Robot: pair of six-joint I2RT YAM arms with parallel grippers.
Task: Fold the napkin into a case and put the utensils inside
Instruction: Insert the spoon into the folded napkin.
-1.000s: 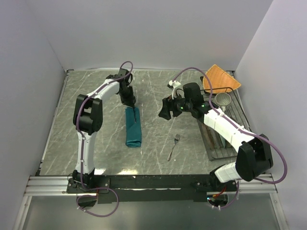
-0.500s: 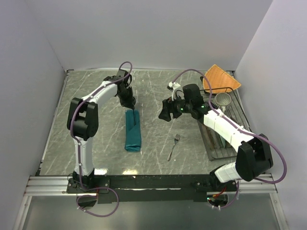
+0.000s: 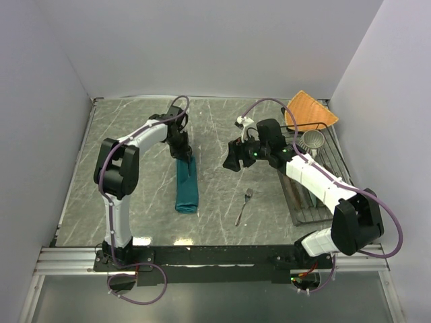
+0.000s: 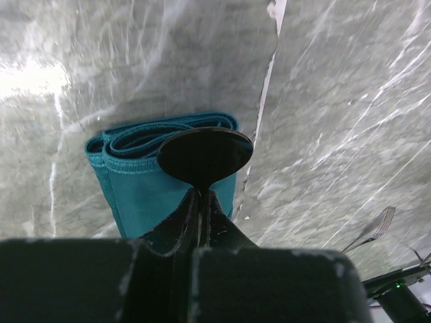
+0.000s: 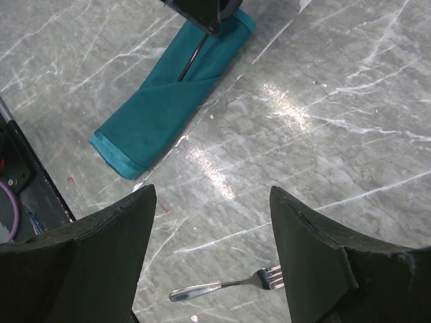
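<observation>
1. The surface (image 3: 222,128) carries the napkin (image 3: 186,192), folded into a long strip left of centre.
2. My right hand (image 3: 232,160) is released, fingers spread, above bare surface to the right of the napkin.
3. My left hand (image 3: 183,153) is over the strip's far end, clenched on the spoon (image 4: 205,153) handle.
4. The fork (image 3: 244,206) lies flat nearer the bases, well apart from the napkin.
5. The spoon's black bowl sits over the cloth. I cannot tell whether it touches.

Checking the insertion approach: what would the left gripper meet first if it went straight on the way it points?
Most likely the napkin. The left gripper carries the spoon ahead of its fingers, bowl over the napkin's folded end, so the spoon would touch cloth first. The gap between them is unclear.
</observation>
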